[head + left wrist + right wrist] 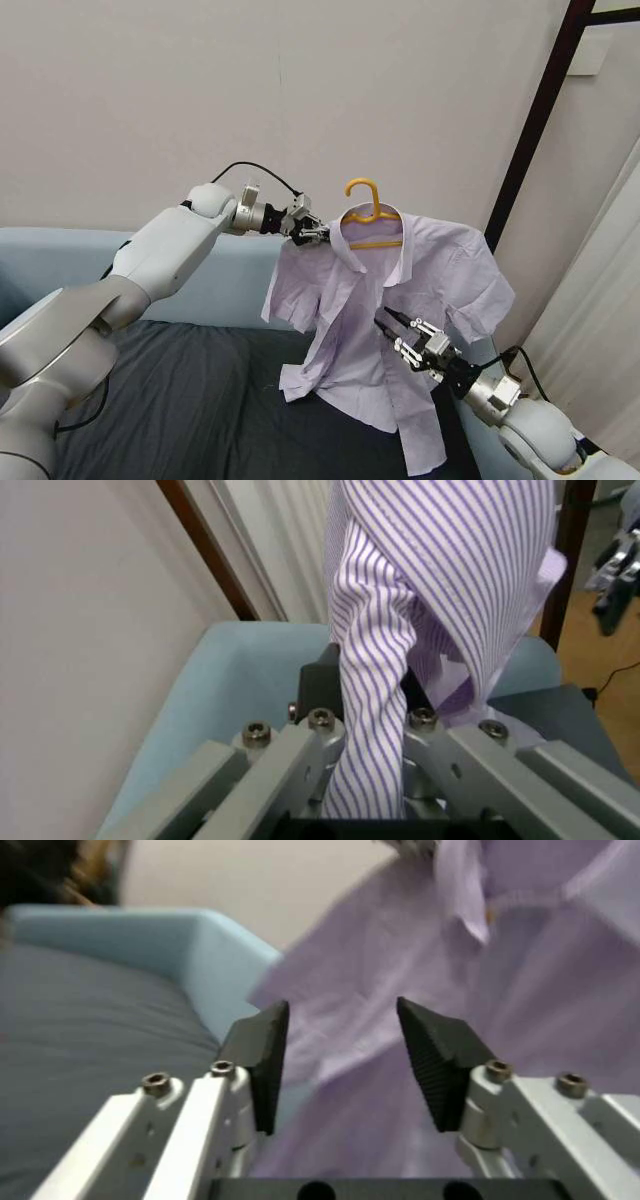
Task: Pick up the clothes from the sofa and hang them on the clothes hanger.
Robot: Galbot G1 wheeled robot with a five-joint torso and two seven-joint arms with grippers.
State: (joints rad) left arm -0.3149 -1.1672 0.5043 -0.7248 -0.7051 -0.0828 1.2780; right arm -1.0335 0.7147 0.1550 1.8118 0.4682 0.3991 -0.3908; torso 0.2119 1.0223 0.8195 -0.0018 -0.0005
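Observation:
A lilac striped short-sleeved shirt (pixel 380 310) hangs on a yellow hanger (pixel 368 212) above the sofa. My left gripper (pixel 312 234) is shut on the shirt's shoulder beside the collar; in the left wrist view a fold of striped cloth (pixel 375 727) runs between its fingers. My right gripper (pixel 400 335) is held low in front of the shirt's front panel, open, with nothing between its black pads (pixel 440 1057). In the right wrist view the shirt (pixel 520 990) lies just beyond the fingertips, blurred.
The sofa has a dark grey seat (pixel 190 400) and a light blue back (pixel 60 260). A pale wall rises behind. A dark brown pole (pixel 535 130) slants up at the right, with light curtains (pixel 600 300) beyond.

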